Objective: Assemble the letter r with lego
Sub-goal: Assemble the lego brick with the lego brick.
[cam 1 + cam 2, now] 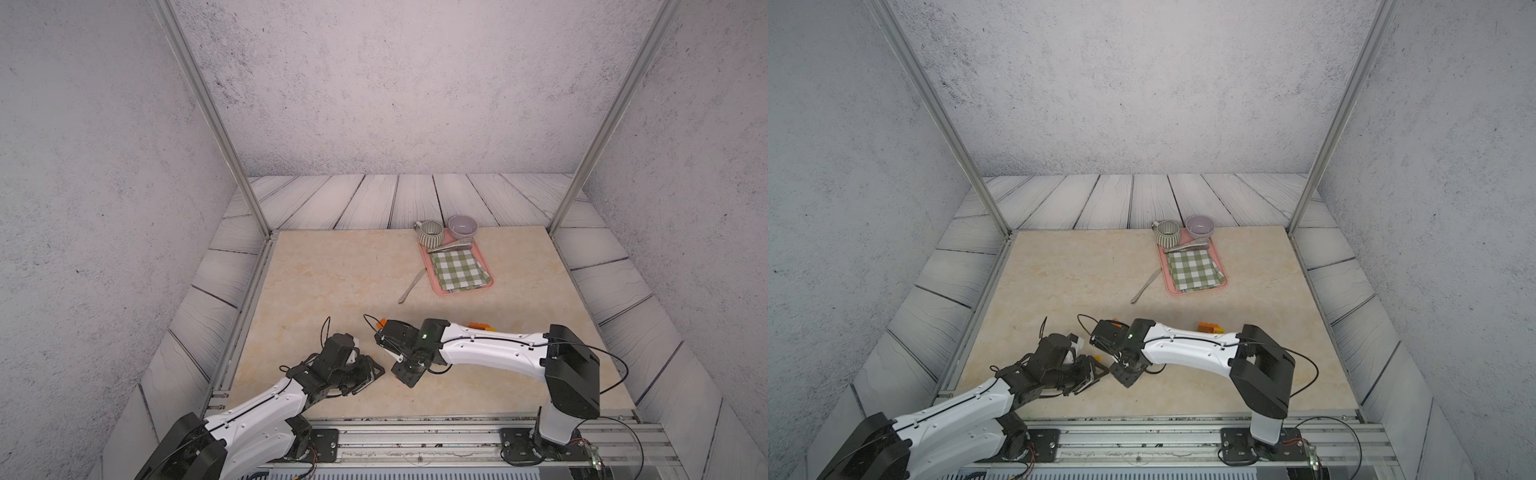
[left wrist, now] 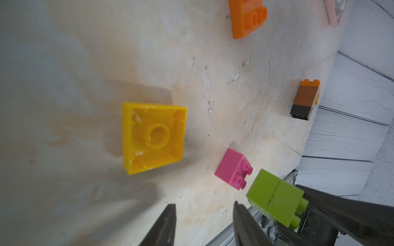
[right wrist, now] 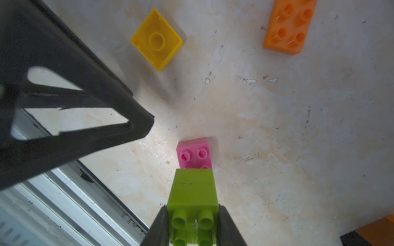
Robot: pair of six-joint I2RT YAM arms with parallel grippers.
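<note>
Right end effector gripping lime bricks, magenta brick beyond

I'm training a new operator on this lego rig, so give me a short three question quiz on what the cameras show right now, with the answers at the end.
1. True or false: the yellow brick lies studs up.
2. Which gripper holds the green bricks? A left, B right, C neither.
3. Fill in: the left gripper has its jaws ___, with nothing between them.
Key: 1 false, its hollow underside faces up. 2 B, the right gripper is shut on them. 3 open.
</note>
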